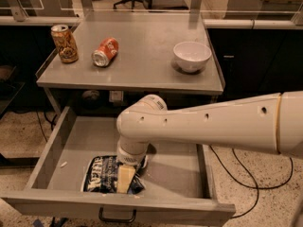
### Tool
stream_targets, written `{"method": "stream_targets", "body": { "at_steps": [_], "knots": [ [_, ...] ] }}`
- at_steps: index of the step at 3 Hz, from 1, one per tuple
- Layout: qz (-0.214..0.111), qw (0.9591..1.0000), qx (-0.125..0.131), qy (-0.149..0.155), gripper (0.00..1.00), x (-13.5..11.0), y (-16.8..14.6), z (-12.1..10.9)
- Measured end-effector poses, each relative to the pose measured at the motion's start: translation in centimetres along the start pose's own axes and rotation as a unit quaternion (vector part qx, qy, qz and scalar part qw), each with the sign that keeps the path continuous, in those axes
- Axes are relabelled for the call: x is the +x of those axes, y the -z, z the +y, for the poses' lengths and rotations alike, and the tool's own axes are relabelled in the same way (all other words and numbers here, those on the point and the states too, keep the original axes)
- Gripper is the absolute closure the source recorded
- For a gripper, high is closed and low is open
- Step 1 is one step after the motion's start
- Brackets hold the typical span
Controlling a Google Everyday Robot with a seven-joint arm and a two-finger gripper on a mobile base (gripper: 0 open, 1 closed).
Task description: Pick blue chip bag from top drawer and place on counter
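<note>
The blue chip bag (103,174) lies flat in the front left part of the open top drawer (175,174), white lettering up. My gripper (125,179) hangs from the white arm (203,126) and reaches down into the drawer, resting on the bag's right end. The wrist hides where it meets the bag. The counter (142,60) stands above and behind the drawer.
On the counter stand an upright patterned can (65,43) at the far left, an orange-red can (105,52) on its side, and a white bowl (191,56) at the right. The drawer's black handle (117,217) is at the front. A black cable (251,183) lies on the floor at the right.
</note>
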State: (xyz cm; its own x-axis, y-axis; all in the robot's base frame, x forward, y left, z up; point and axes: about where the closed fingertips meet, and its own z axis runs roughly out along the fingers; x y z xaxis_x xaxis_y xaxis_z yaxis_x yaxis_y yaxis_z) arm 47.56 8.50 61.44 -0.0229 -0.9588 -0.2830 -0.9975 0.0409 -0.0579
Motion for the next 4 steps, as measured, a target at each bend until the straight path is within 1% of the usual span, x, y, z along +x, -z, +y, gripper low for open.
{"method": "stream_targets", "body": {
  "at_steps": [1, 2, 4],
  "knots": [
    [0.001, 0.9999, -0.013, -0.011, 0.00, 0.76, -1.92, 0.64],
    [0.000, 0.9998, -0.014, -0.011, 0.18, 0.77, -1.98, 0.66],
    [0.001, 0.9998, -0.014, -0.011, 0.66, 0.77, -1.98, 0.66]
  ]
}}
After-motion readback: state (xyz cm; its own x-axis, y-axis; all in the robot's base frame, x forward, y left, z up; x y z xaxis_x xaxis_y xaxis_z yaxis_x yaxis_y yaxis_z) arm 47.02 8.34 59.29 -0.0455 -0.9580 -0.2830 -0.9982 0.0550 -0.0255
